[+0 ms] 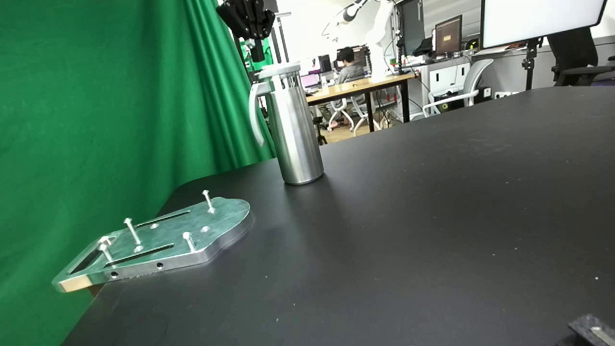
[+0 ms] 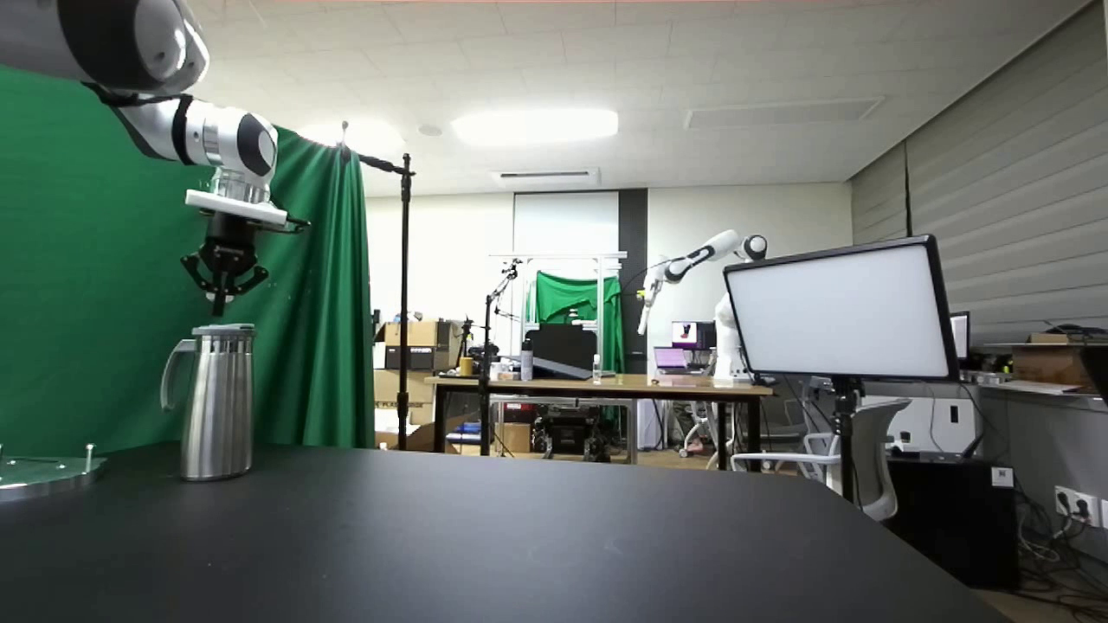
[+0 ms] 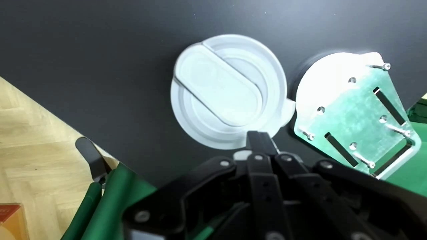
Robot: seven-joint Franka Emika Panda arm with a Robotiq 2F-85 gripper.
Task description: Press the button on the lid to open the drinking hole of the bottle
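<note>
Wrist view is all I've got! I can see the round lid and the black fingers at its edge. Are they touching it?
Observer: No. In an exterior view the fingertips hang just above the lid, with a small gap between.
Operator: Ooh, so close! And what's underneath? I only see the top.
Observer: A tall, shiny steel bottle, much taller than it is wide.
Operator: Cool! Does anything stick out down its side?
Observer: Yes, a pale, curved handle. In both exterior views its lower end hangs free, apart from the steel body.
</note>
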